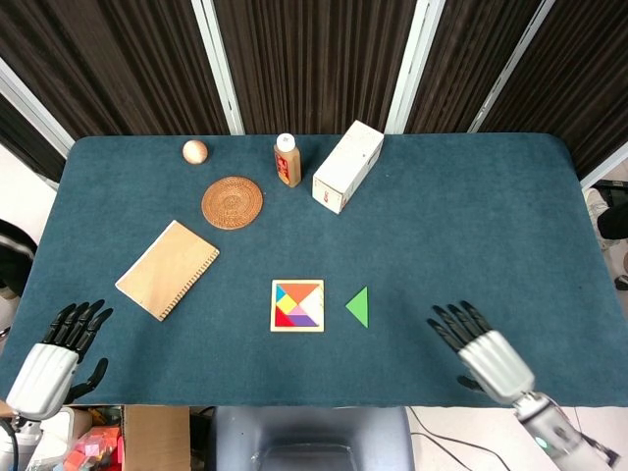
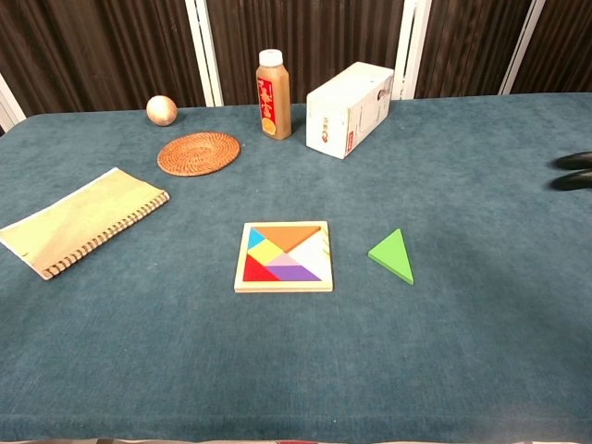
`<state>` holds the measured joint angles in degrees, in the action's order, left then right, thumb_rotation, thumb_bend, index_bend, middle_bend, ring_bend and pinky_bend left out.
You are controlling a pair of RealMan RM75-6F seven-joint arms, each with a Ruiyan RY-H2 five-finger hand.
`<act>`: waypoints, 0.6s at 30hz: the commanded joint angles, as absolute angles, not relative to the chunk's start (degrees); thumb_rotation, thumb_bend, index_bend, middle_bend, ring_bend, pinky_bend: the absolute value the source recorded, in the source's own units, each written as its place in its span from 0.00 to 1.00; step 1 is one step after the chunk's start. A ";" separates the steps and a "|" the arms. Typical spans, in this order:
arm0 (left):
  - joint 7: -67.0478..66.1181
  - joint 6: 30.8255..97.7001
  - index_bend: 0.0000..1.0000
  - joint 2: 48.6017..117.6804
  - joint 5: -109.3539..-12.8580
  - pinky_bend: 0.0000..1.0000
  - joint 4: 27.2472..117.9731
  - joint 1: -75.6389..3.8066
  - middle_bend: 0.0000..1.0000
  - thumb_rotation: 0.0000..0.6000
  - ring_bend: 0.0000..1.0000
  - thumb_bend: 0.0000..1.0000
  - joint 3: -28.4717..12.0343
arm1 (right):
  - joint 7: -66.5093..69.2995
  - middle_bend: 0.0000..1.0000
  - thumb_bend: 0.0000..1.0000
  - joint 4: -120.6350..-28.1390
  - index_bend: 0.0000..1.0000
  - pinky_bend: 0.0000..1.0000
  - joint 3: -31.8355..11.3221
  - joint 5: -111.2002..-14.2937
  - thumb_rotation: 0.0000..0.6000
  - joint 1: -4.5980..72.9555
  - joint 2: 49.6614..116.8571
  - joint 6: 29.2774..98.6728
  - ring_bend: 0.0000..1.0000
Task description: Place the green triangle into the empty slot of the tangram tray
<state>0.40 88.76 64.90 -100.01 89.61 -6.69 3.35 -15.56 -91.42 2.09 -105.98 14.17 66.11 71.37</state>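
Green triangle (image 1: 358,307) lies flat on the blue table (image 1: 471,226), just right of the tangram tray (image 1: 297,305) and apart from it, with the tray's coloured pieces filling all but one white slot on its right side. Right hand (image 1: 478,345) hovers over the table's near edge, well right of the triangle, fingers spread and holding nothing. Left hand (image 1: 57,355) sits at the near left corner, fingers likewise spread and empty, below the notebook (image 1: 168,269).
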 commanded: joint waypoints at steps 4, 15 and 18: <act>0.49 88.72 0.00 64.83 -99.74 0.07 89.66 -6.71 0.03 1.00 0.02 0.48 3.26 | -35.41 0.00 0.14 -97.33 0.21 0.00 -7.33 -94.45 1.00 28.05 70.01 50.29 0.00; 1.71 89.32 0.00 64.40 -99.65 0.07 89.52 -6.51 0.03 1.00 0.02 0.48 3.25 | -48.23 0.00 0.25 -90.11 0.34 0.00 -9.48 -86.38 1.00 35.03 79.83 45.81 0.00; 1.73 89.39 0.00 64.43 -99.63 0.07 89.46 -6.51 0.03 1.00 0.02 0.48 3.19 | -49.80 0.00 0.28 -87.51 0.37 0.00 -9.24 -85.30 1.00 36.68 81.99 44.97 0.00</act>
<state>1.73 89.40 64.43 -99.63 89.46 -6.51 3.20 -48.48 -89.14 -9.24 -86.22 35.66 80.47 45.84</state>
